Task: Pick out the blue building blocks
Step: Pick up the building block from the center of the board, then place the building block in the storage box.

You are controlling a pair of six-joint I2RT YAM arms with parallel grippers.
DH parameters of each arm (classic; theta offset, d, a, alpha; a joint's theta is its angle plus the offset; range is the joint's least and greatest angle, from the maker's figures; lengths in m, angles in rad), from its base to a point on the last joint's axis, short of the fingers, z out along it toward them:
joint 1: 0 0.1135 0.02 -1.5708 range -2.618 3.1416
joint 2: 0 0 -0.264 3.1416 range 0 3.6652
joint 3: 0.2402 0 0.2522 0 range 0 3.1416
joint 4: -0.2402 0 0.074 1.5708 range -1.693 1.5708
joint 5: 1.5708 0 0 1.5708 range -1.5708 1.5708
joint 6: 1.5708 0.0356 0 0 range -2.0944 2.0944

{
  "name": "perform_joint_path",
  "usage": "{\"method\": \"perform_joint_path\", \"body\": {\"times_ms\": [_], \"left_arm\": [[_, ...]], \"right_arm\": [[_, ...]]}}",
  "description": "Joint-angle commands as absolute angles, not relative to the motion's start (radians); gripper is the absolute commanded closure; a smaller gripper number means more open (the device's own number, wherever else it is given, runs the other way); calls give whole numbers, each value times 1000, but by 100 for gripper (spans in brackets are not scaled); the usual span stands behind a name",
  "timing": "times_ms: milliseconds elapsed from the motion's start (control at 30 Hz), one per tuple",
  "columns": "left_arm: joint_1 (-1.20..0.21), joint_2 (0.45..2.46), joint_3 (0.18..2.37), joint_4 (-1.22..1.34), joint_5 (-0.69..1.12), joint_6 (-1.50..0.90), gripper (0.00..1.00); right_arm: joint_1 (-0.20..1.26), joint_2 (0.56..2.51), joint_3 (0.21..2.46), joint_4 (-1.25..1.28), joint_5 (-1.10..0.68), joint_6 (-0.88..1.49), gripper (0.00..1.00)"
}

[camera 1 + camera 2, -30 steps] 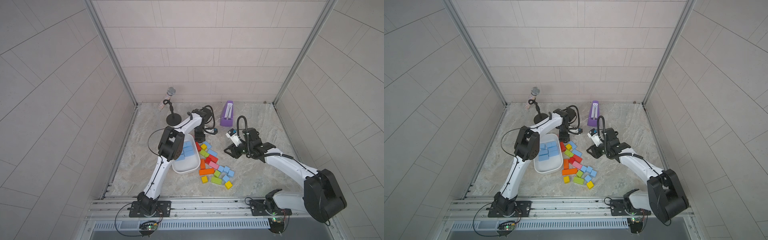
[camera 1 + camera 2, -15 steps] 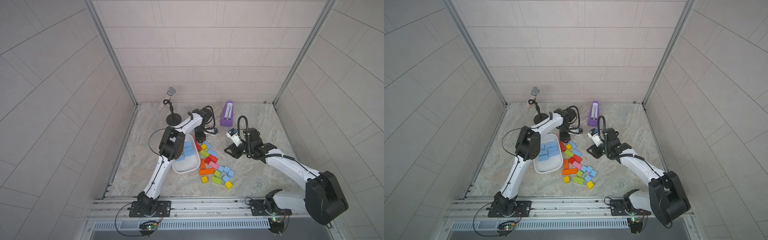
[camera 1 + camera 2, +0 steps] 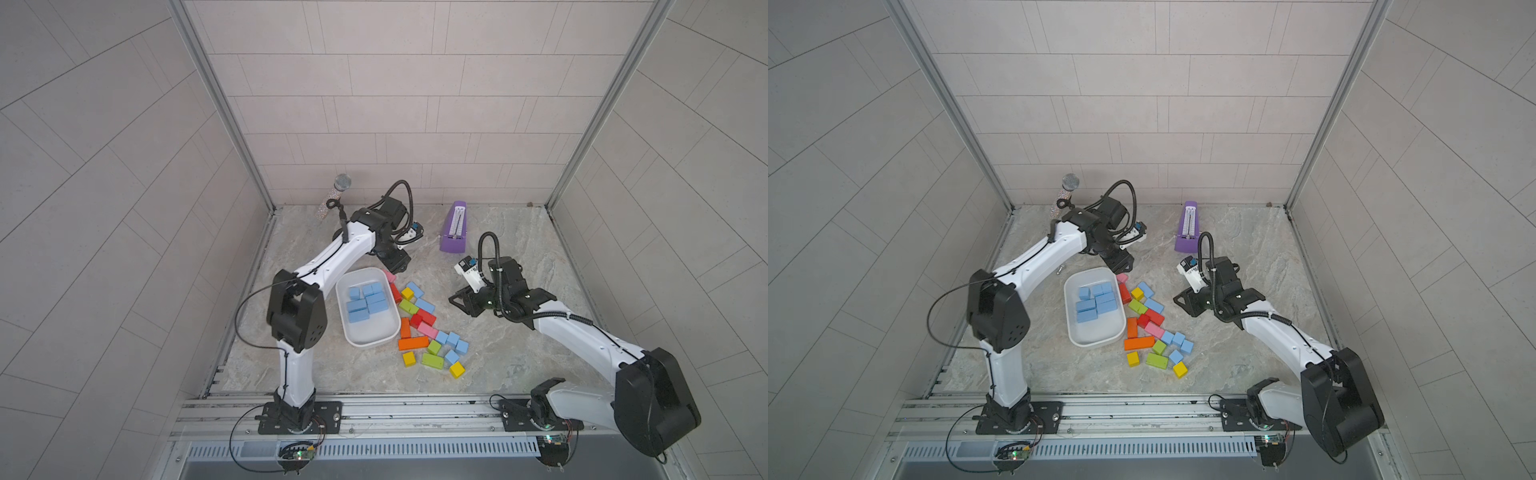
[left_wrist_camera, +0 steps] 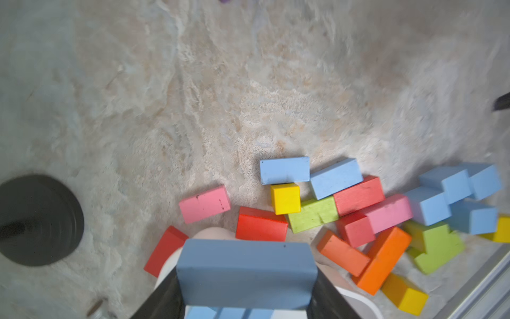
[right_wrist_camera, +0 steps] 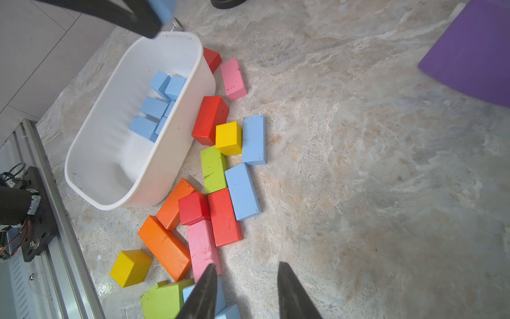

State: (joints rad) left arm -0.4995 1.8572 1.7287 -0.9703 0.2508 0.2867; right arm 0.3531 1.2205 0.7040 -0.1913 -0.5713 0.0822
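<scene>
1. Carry step: the left gripper point(image 3: 394, 262) clamps a blue brick point(image 4: 245, 265) above the tub's point(image 3: 368, 343) far end.
2. The next move likely calls for centring over the tub's bare near half, clear of the blue blocks point(image 3: 368, 301) inside, then letting go.
3. The right gripper point(image 5: 246, 273) hangs empty, jaws apart, near loose blues point(image 3: 453, 338).
4. The pile point(image 3: 419, 320) crowds the tub wall; the table point(image 3: 519, 365) beyond it lies open.

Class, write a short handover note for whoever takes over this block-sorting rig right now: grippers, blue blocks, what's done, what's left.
Left gripper: shut on a blue brick, over the far end of the white tub.
Right gripper: open, empty.
Done: several blue blocks lie in the tub.
Left: drop the held brick in, then collect two blue bricks and four blue cubes lying loose beside the tub.
</scene>
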Motion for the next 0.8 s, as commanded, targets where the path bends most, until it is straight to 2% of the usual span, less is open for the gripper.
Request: {"method": "perform_joint_path", "body": {"times_ms": [0,167,333,533,767], "left_arm": [[-442,1758,1540,-854,318,-21,58],[-369,1661,1311,-741,334,-275,60],[-362,1600,1121,-603,304,-511,63],[-362,1622,1058,-567,305,-652,63],[-366,1661,1068,-555,320,-664,55]], "right_arm": [[360,1191,686,-172,-581,127,62],[369,1170,676,-169,-567,159,63],[384,1142,667,-165,-537,188,63],[401,1117,646,-152,-508,224,63],[410,1117,638,-149,-489,233,63]]}}
